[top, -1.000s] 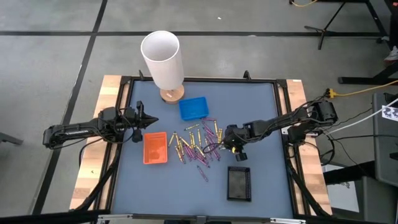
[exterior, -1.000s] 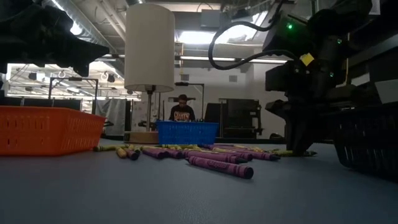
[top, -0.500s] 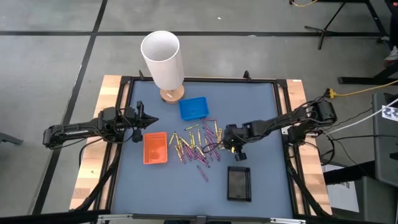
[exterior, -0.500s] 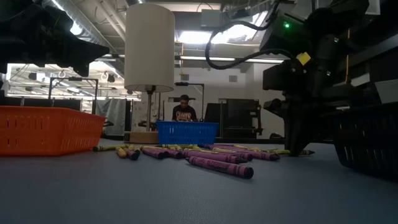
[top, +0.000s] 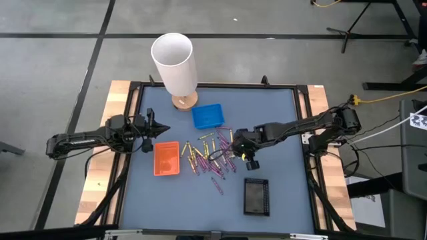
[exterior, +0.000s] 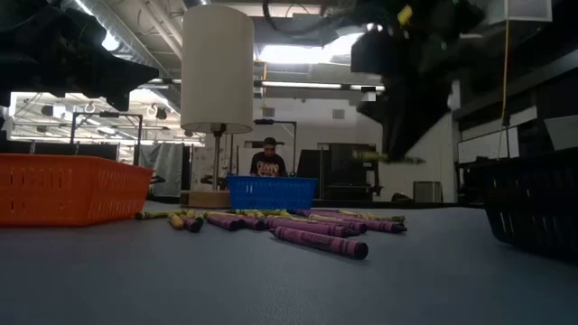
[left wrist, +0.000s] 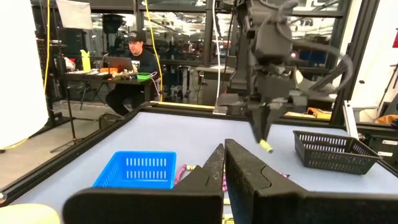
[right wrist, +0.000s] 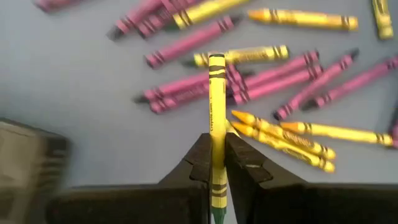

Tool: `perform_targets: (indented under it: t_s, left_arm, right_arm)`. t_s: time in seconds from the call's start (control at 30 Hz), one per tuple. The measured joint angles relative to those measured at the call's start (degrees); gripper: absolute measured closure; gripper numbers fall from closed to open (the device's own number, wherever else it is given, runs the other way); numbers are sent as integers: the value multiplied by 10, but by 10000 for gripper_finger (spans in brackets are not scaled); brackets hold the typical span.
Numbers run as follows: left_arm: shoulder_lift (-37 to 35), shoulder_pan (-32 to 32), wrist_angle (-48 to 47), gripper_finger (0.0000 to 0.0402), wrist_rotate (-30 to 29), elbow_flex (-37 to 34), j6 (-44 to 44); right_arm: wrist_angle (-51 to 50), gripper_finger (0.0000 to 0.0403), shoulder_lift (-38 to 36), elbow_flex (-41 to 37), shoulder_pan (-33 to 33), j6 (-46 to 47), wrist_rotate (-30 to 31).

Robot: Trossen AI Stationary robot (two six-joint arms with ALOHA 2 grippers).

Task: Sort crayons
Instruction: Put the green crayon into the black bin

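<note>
Yellow, orange-gold and purple-pink crayons (top: 210,155) lie loose in a pile on the blue-grey table top, near its middle. My right gripper (right wrist: 216,155) hangs above the pile's right side, shut on one yellow crayon (right wrist: 216,106). The low view shows that crayon (exterior: 384,157) well above the table. The left wrist view shows it too (left wrist: 266,146), under the right gripper's fingers. My left gripper (top: 163,129) waits shut at the table's left side, pointing level toward the middle, with nothing in it. My right gripper pinches the yellow crayon between its two fingers, on the stretch toward its pointed end (right wrist: 216,163). The fingers slant down from above. Most of the crayon sticks out beyond the fingertips. It is lifted clear of the table and the pile, roughly level in the low view.
A blue tray (top: 207,116) stands beyond the pile, an orange tray (top: 167,159) to its left and a black tray (top: 256,196) at the near right. A white cylinder on a wooden foot (top: 175,63) stands at the far edge. A person (exterior: 266,162) sits beyond the table.
My right gripper has risen from the table with the yellow crayon and drifted a little toward the table's left, over the pile. The crayon, down by the table top before, now hangs clear. The pile has not moved.
</note>
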Motion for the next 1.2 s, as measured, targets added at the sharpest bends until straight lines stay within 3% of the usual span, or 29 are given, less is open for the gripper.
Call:
perform_targets:
  t_s: [0.27,0.5,1.0,1.2]
  left_arm:
    - [0,0,0,401,0,0,0]
    - [0,0,-3,401,0,0,0]
    - [0,0,-4,401,0,0,0]
    - [0,0,-4,401,0,0,0]
  right_arm:
    - [-4,375,-1,44,5,116,-129]
    - [-34,375,-1,44,50,194,-197]
    - [-76,375,-1,43,185,312,-200]
    - [-77,374,-1,43,220,345,-139]
